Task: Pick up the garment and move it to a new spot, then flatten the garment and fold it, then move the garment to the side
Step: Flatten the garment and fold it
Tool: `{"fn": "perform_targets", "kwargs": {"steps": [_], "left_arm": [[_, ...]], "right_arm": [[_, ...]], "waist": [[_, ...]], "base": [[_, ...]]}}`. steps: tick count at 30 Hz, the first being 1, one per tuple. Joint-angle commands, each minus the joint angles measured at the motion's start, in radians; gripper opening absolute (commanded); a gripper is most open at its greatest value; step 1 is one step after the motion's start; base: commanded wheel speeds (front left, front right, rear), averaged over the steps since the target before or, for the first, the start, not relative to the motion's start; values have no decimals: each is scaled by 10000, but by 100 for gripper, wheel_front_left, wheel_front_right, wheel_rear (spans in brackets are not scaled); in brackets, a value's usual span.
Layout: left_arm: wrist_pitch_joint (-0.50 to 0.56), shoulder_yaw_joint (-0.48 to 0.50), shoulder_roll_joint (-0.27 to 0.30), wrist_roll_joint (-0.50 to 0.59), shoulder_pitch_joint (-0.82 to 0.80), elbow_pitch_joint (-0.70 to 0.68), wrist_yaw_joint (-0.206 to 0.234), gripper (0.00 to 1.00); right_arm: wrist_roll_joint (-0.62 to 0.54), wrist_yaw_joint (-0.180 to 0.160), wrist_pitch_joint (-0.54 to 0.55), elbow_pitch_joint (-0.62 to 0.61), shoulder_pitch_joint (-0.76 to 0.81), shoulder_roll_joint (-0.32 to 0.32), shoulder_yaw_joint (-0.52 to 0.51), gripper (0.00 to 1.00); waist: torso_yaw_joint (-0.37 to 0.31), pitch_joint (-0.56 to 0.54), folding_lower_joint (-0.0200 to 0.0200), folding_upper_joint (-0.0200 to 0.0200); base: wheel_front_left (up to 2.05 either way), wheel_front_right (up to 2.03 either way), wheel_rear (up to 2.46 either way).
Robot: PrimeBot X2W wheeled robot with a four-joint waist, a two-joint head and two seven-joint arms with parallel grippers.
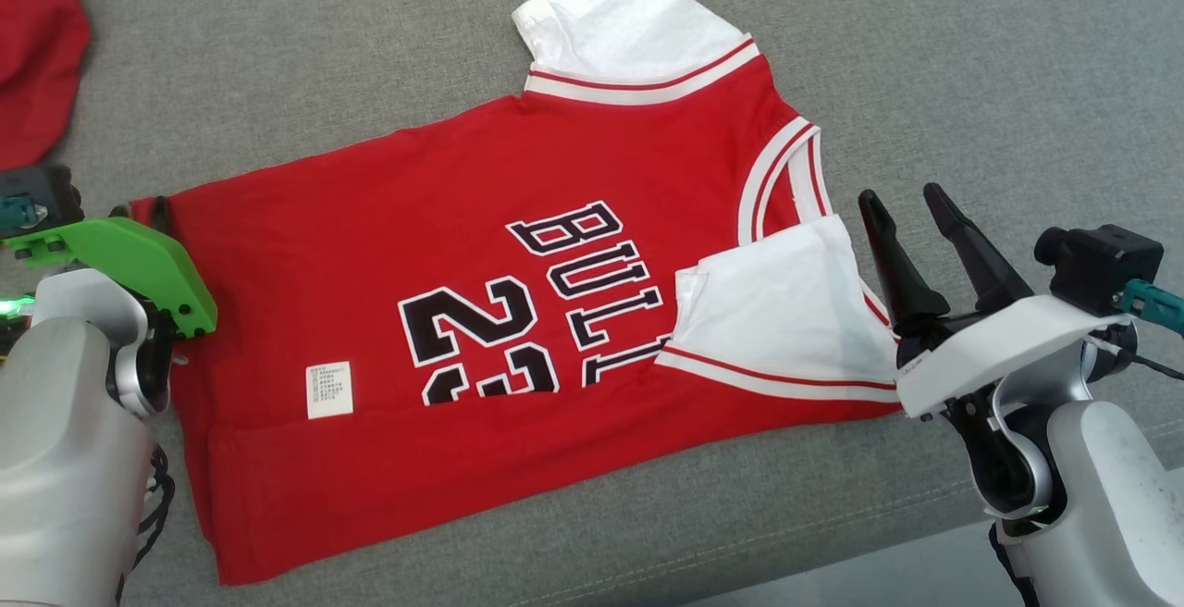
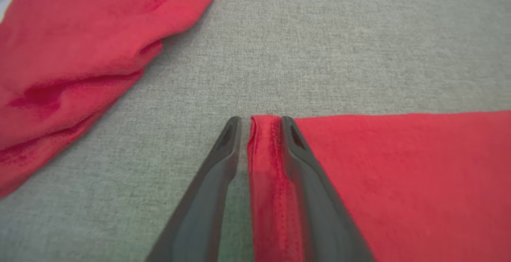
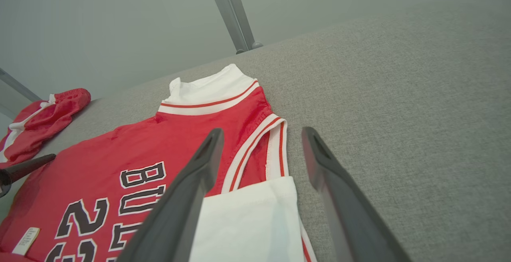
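The red jersey (image 1: pixel 388 255) lies spread flat on the grey cushion (image 1: pixel 925 52), number side up, with its neck toward the robot's right and its hem toward the left. One white sleeve (image 1: pixel 786 302) is folded in over the jersey's chest at the near shoulder. The other sleeve (image 1: pixel 620 24) sticks out at the far shoulder.

The left gripper (image 2: pixel 259 124) reaches in low at the far hem corner, its fingers slanting down to the cushion. They straddle a raised fold of the hem. One finger rests on the jersey against the fold, and a sliver of grey shows between the fold and the other finger, so the jaws are part closed and not clamped.

The right gripper (image 1: pixel 902 198) hangs just beside the folded sleeve at the neck end. Its forearm is slanted, its fingers are spread wide and tilted toward the jersey, and it holds nothing.

Beyond the hem corner a second red garment (image 1: pixel 37 52) lies bunched, apart from the jersey.
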Motion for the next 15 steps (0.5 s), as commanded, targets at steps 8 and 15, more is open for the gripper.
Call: {"fn": "perform_targets", "kwargs": {"steps": [8, 15], "left_arm": [[-205, -289, -139, 166, -359, 304, -332, 0], [-1095, -324, -356, 129, -137, -119, -535, 0]], "right_arm": [[138, -6, -65, 148, -258, -103, 31, 100], [-349, -6, 381, 336, -994, -465, -53, 100]], "waist": [[-2, -12, 0, 116], [395, -172, 0, 116]], "base": [[0, 0, 0], [0, 0, 0]]}}
